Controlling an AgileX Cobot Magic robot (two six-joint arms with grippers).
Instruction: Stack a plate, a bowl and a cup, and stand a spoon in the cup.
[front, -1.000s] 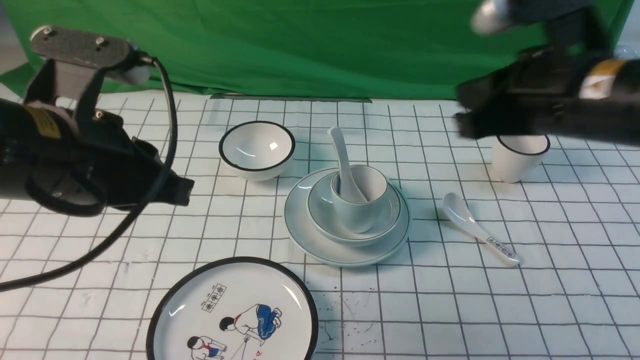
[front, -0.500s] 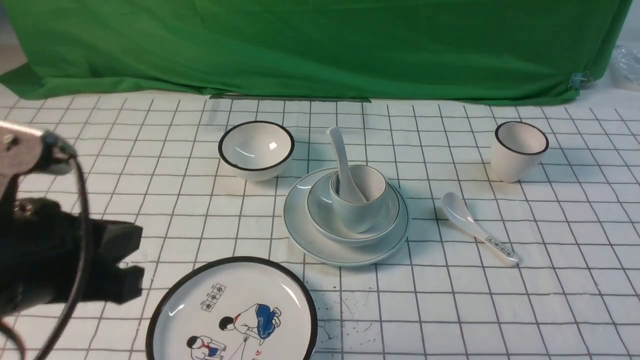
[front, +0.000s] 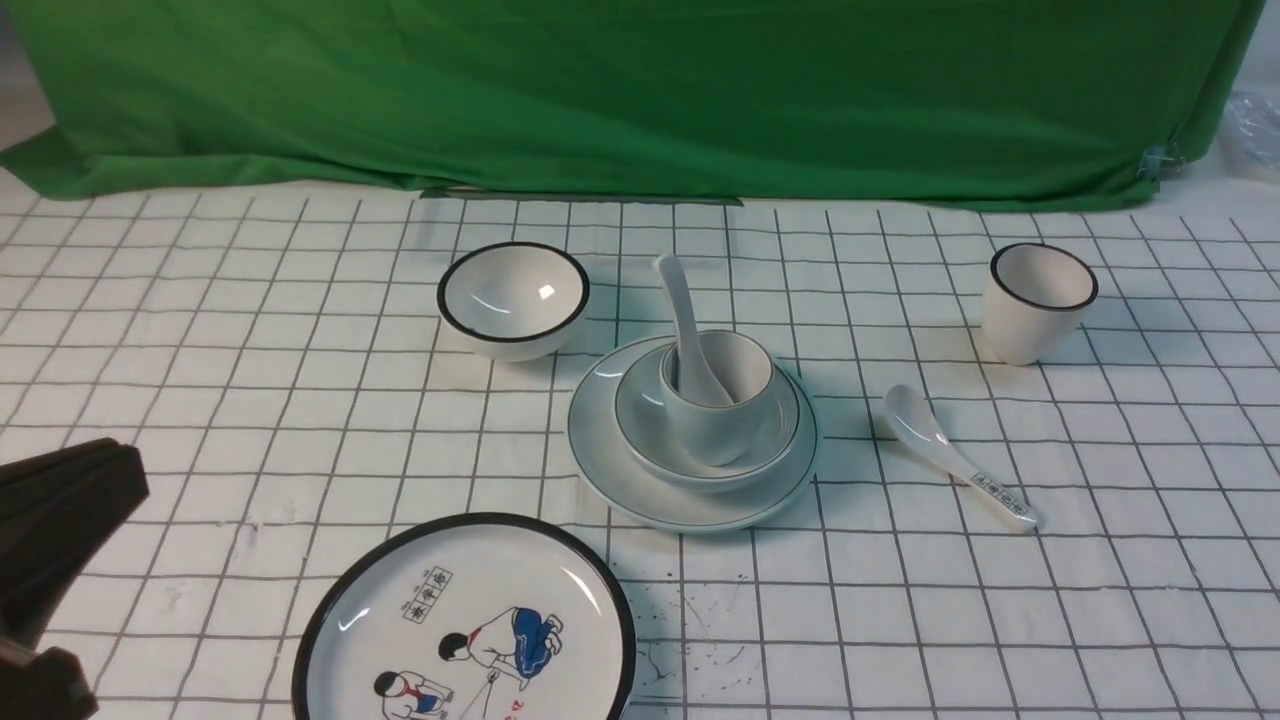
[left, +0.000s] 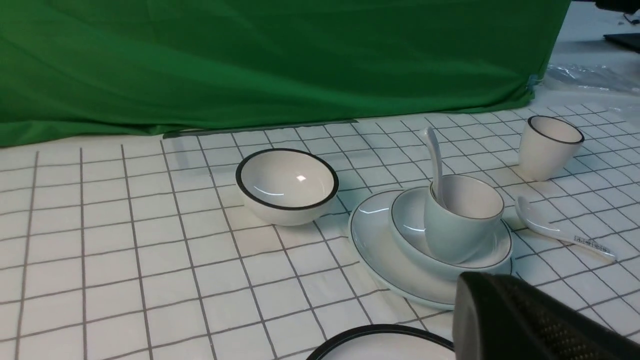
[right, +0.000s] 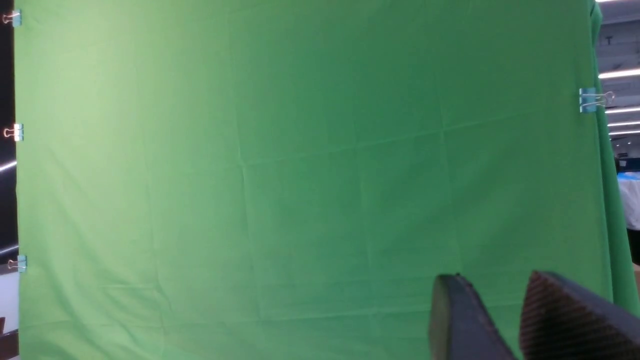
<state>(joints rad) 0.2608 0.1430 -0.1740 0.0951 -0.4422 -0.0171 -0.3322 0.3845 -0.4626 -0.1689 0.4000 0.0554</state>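
The pale plate (front: 640, 492) lies mid-table. The shallow bowl (front: 640, 420) sits on it, and the squat cup (front: 715, 432) sits in the bowl. The plain spoon (front: 681, 300) stands in the cup with its handle leaning back. The left wrist view shows the same plate (left: 380, 250), bowl (left: 407, 225), cup (left: 450, 235) and spoon (left: 434, 155). My left gripper (front: 135, 480) is high at the near left corner, far from the stack; its jaws (left: 465, 290) look shut and empty. My right gripper (right: 492, 280) is out of the front view, raised towards the green cloth, with a small gap and nothing held.
A deeper black-rimmed bowl (front: 513, 298) stands behind and left of the stack. A tall black-rimmed cup (front: 1038, 303) stands at the far right. A spoon with printed characters (front: 950, 455) lies right of the stack. A cartoon plate (front: 465, 620) lies at the near edge. A green cloth (front: 640, 90) hangs behind.
Both arms have drawn back. The right arm has left the front view, and the left arm has moved to the near left corner. The stack has not moved.
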